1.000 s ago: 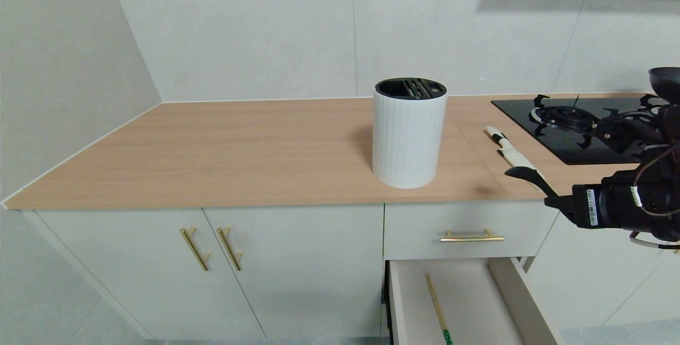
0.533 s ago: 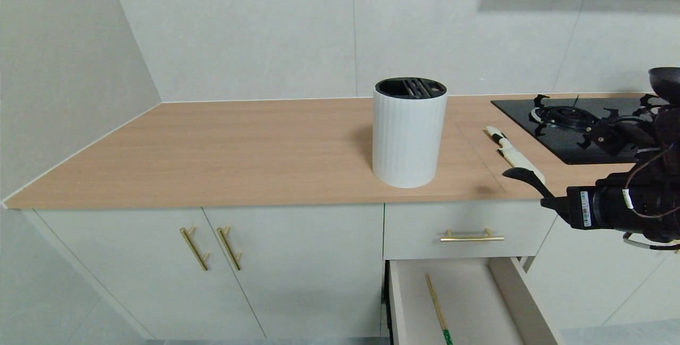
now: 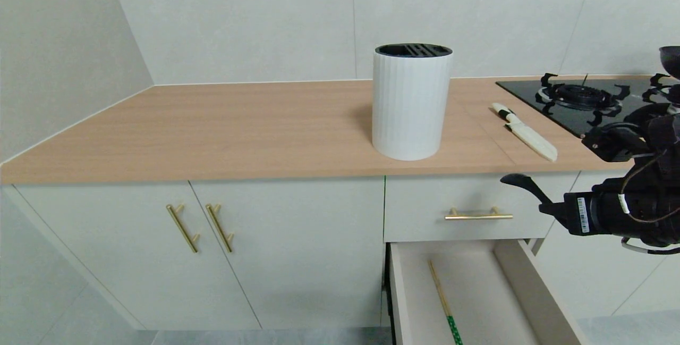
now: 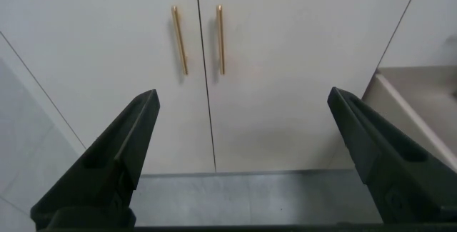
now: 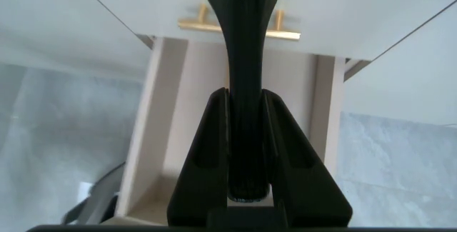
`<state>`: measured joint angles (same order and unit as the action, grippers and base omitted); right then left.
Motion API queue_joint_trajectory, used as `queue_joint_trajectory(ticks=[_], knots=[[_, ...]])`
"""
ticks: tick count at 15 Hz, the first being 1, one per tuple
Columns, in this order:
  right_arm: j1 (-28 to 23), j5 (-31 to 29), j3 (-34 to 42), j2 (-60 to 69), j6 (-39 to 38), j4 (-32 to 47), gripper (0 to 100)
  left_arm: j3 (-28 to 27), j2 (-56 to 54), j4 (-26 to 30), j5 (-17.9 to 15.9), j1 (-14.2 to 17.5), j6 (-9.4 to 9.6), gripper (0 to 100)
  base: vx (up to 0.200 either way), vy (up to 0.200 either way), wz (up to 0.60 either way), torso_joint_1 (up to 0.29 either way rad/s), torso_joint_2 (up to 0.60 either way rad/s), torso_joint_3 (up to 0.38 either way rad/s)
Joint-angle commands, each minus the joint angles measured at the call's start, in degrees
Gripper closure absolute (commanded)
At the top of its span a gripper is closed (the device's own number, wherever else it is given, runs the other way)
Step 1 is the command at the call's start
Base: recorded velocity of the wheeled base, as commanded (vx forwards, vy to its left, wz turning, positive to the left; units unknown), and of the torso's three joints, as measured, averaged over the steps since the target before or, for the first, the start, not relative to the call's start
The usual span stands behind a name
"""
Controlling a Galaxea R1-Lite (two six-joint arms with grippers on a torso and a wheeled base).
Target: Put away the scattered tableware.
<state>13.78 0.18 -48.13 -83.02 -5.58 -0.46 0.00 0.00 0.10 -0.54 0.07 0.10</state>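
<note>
Down by the cupboard doors (image 4: 200, 68), the left hand (image 4: 243, 100) is held spread and empty. On the surface (image 3: 239, 132), right of the white holder (image 3: 411, 103), a cream knife (image 3: 525, 131) with a black-banded handle is seen lying flat. The black spoon's stowing comes next: the right hand (image 3: 514, 179), closed on it, must bring it over the open drawer, lower it and let go.

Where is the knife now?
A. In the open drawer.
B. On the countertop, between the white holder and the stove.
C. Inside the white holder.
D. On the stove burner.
B: the knife lies flat on the countertop, between the white holder and the stove.
</note>
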Motion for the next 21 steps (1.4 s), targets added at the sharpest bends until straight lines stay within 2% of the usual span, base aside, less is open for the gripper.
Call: queue_joint_trajectory(ticks=[1, 12, 17, 21], knots=[[0.02, 0.08, 0.23, -0.21, 0.05, -0.06, 100, 0.0, 0.09, -0.01, 0.01, 0.01, -0.01, 0, 0.0, 0.0, 0.0, -0.178, 0.47, 0.276], [0.02, 0.08, 0.32, -2.06, 0.13, 0.02, 100, 0.0, 0.09, -0.01, 0.01, 0.01, -0.01, 0, 0.0, 0.0, 0.0, -0.132, 0.44, 0.305], [0.11, 0.26, 0.67, -2.85, 0.22, -0.06, 100, 0.0, 0.09, -0.01, 0.01, 0.01, -0.01, 0, 0.0, 0.0, 0.0, -0.015, 0.06, 0.038], [0.11, -0.09, 0.58, -12.26, 0.13, -2.09, 100, 0.0, 0.09, -0.01, 0.01, 0.01, -0.01, 0, 0.0, 0.0, 0.0, 0.0, 0.0, 0.0]])
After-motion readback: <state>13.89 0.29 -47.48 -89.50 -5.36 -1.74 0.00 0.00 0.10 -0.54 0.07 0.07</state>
